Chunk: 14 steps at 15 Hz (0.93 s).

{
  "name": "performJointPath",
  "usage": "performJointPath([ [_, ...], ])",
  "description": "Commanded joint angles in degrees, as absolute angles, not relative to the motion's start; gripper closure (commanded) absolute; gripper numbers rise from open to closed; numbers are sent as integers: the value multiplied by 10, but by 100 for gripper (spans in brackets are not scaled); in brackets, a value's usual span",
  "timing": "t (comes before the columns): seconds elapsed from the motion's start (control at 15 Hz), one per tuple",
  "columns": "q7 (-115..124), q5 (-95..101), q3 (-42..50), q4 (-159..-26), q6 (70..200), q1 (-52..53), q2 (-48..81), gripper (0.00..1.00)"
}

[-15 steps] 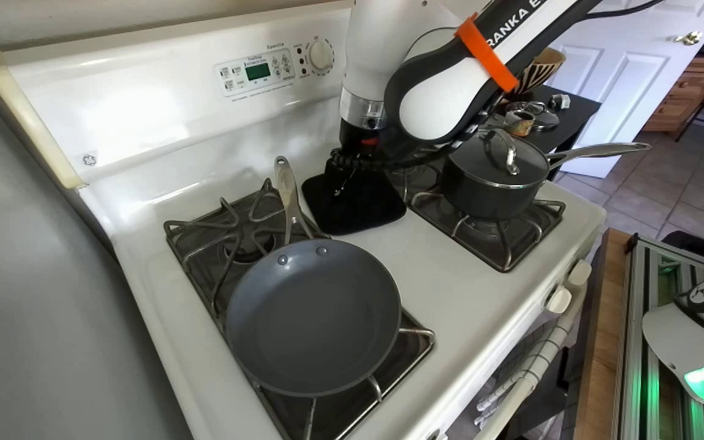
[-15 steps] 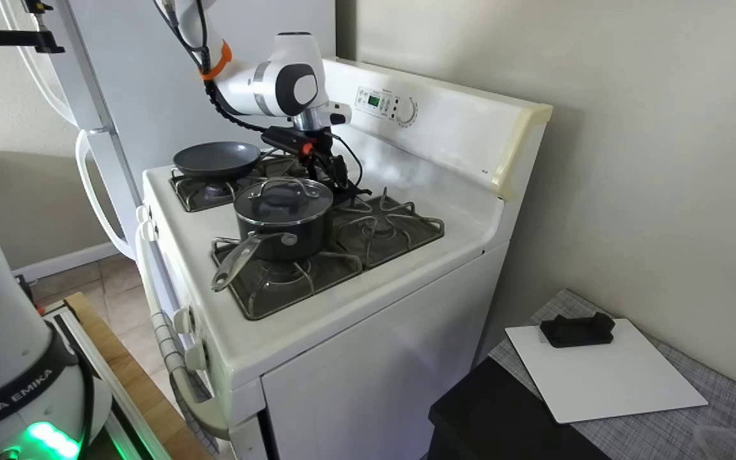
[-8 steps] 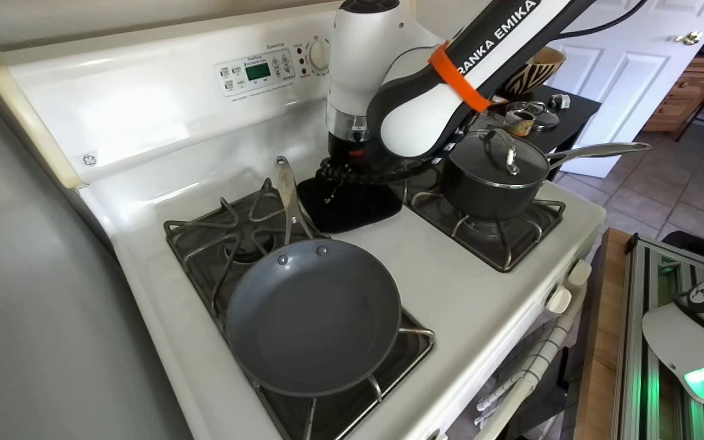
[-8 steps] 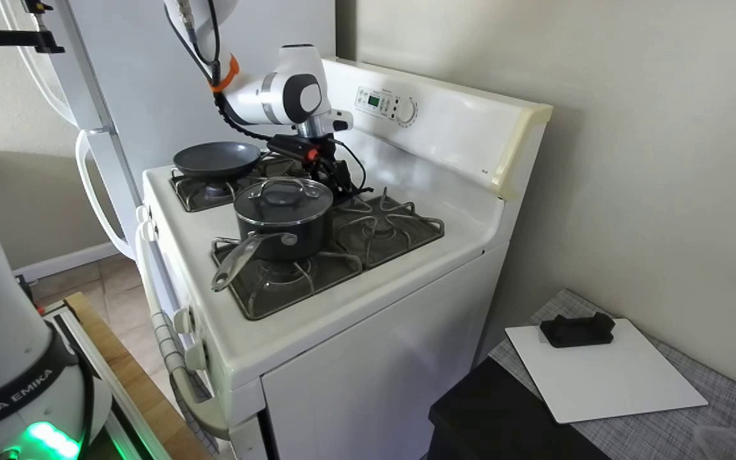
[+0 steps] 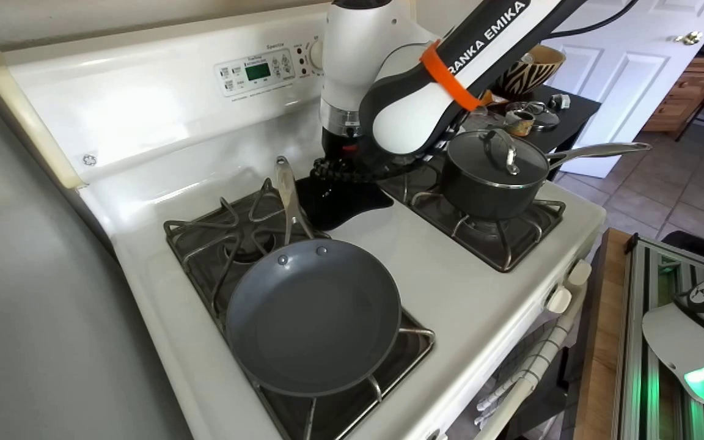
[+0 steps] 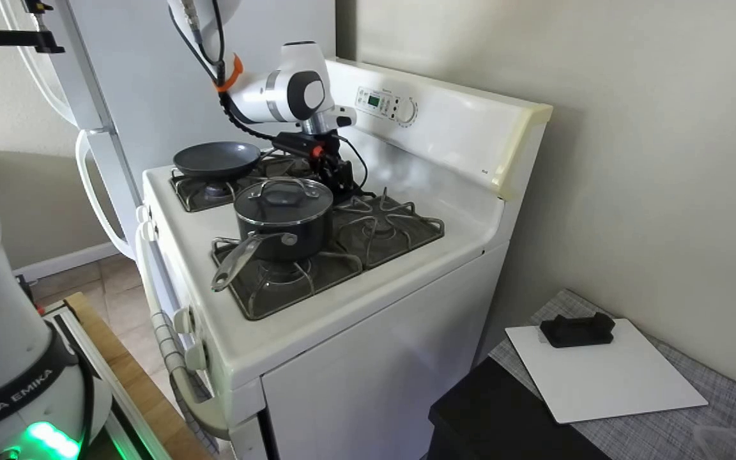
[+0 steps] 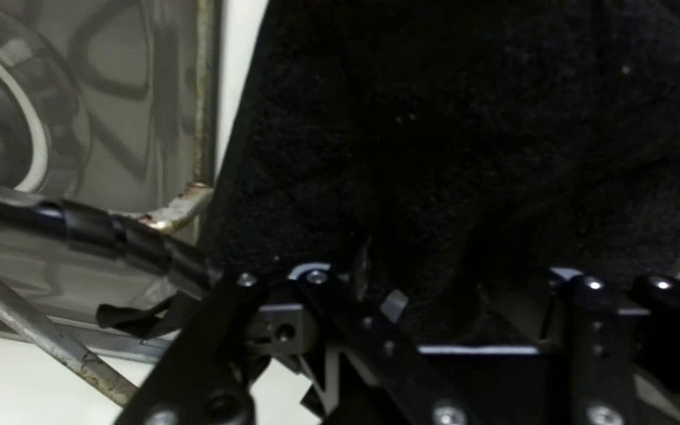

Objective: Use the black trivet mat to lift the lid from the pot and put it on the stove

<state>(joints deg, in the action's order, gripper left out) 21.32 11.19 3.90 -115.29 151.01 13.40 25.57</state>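
Observation:
The black trivet mat [image 5: 335, 214] lies on the white stove [image 5: 413, 287] near the back panel, behind the frying pan's handle; its front edge bends in a wave. Over the mat, my gripper [image 7: 425, 280] points down, hard to make out against the black. The wrist view shows its fingers still apart, part-way together, with mat [image 7: 434, 118] bulging in the gap between them. The dark lid [image 5: 480, 159] with its metal handle sits on the pot [image 5: 486, 198]. In both exterior views, the lidded pot [image 6: 278, 239] rests on a front burner, apart from my gripper.
A grey frying pan [image 5: 315, 318] covers another front burner, its handle [image 5: 288, 189] reaching toward the mat. The control panel [image 5: 260, 73] rises behind the arm. A burner grate [image 7: 175, 206] borders the mat. The pot's handle [image 6: 237, 262] sticks out over the stove's front.
The arm shifts a little along the stove's back toward the frying pan's side. The jaws come closer together. The mat's flat front edge now buckles into a wave.

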Motion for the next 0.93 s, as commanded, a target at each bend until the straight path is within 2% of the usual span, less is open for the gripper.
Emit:
performJointPath([
  [0.0, 229, 123, 49, -1139, 1502, 144, 278, 88],
  [0.07, 228, 121, 48, -1139, 1501, 143, 277, 98],
  [0.13, 226, 119, 46, -1139, 1500, 142, 276, 100],
  [0.27, 218, 113, 41, -1141, 1495, 138, 269, 97],
  [0.87, 178, 73, 13, -1168, 1494, 110, 190, 100],
])
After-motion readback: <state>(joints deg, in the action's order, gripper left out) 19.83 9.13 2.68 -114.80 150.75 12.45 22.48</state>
